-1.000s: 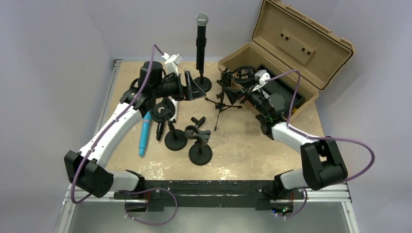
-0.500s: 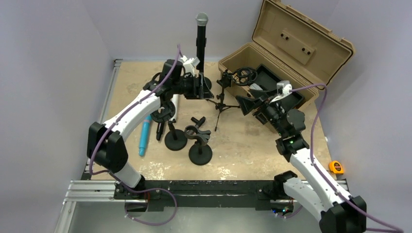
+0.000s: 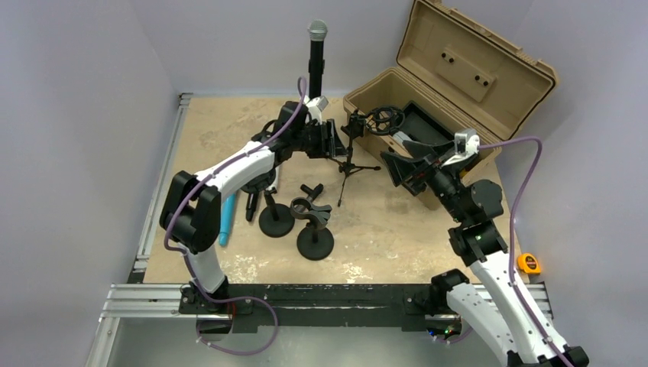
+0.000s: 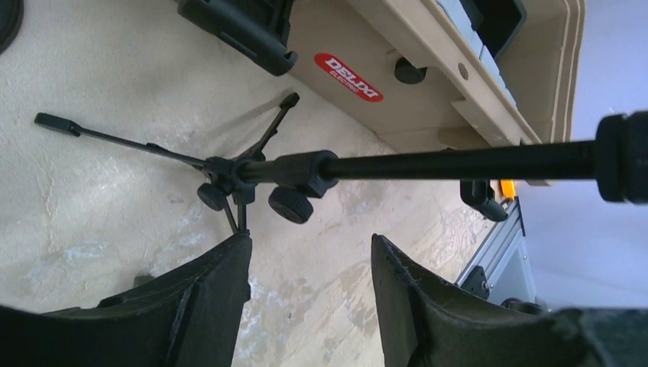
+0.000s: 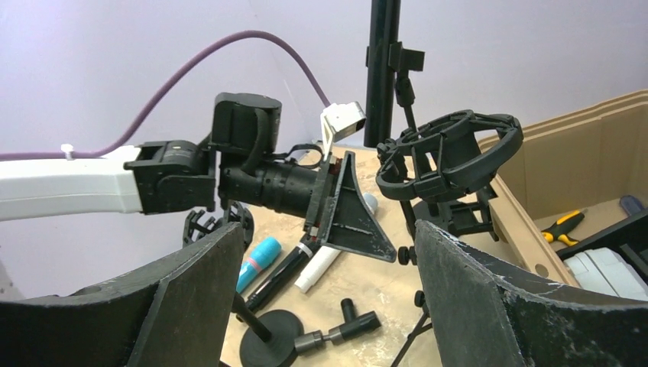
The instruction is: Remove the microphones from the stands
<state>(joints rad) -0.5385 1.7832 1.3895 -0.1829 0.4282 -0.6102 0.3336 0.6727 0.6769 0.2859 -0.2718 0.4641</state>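
Just beside the upright microphone — a tripod stand, then tan case.

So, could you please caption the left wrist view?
Left gripper, jaws parted, facing a tripod stand beside the tan DELIXI case.

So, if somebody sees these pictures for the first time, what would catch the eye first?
Probably the tall black microphone standing upright at the back centre, and the big tan case with its lid open at the back right. In the middle, the left gripper hangs open beside a small tripod stand, and the right gripper, wide open, faces it from the other side.
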